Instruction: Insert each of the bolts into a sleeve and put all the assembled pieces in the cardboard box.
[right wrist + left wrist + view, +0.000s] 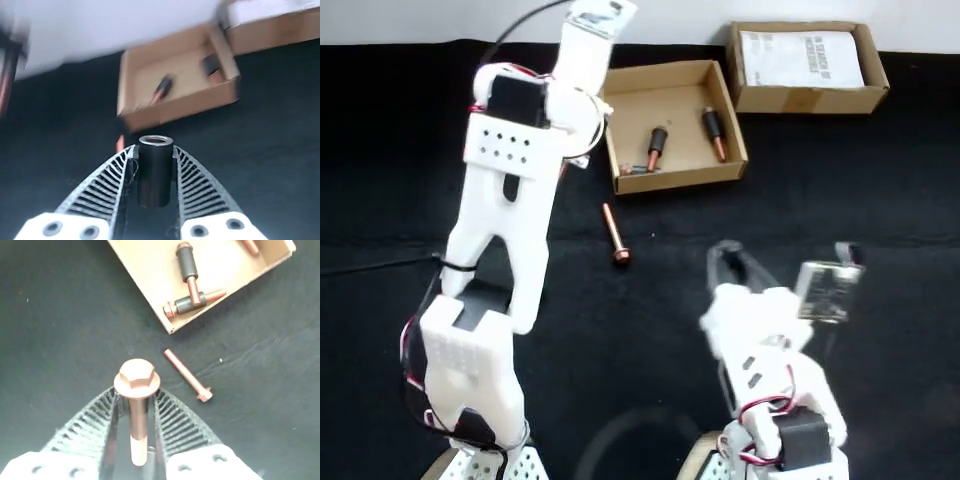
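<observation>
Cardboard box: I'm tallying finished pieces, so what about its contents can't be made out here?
- High view: the corner piece in the cardboard box is too small, and its wall half hides it.
- Left wrist view: the picture's edge cuts off part of the box and most of another piece.
- Right wrist view: the near wall screens the floor behind it.

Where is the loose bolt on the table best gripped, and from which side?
Grip the loose bolt at mid-shank, from straight above, with the tool closing across its length: it lies flat on the table, and the shank is bare and straight.
</observation>
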Tool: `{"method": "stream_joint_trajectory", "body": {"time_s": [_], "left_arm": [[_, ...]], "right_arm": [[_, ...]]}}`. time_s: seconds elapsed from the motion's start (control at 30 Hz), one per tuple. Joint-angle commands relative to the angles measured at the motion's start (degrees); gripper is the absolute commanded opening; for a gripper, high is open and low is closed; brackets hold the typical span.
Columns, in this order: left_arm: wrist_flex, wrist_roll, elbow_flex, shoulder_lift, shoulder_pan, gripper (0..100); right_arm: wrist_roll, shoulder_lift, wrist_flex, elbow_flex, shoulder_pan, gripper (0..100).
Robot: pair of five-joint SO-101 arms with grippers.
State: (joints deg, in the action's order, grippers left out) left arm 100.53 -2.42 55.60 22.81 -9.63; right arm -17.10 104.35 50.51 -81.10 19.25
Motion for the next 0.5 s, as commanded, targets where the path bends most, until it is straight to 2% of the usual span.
{"method": "stream_joint_trajectory", "body": {"time_s": [0.0, 0.17, 0.33, 0.4, 0.47], "left_arm": [[0.4, 2.4, 0.7, -6.3, 0.6, 1], [0.3, 2.3, -7.3, -15.3, 1.7, 1], [-0.8, 2.5, -14.7, -25.8, 3.5, 1], [-2.9, 5.7, -17.5, -29.2, 3.6, 1], [-4.9, 11.9, -20.9, -32.8, 4.6, 1]], "right_arm": [[8.0, 0.0, 0.3, -2.2, 5.4, 0.8], [15.3, 0.2, -2.2, -5.5, 5.7, 0.8], [18.3, 0.4, -14.5, -9.1, 5.9, 0.8], [18.3, 0.5, -21.1, -11.0, 6.8, 0.8], [18.3, 0.5, -27.5, -12.9, 8.4, 0.8]]}}
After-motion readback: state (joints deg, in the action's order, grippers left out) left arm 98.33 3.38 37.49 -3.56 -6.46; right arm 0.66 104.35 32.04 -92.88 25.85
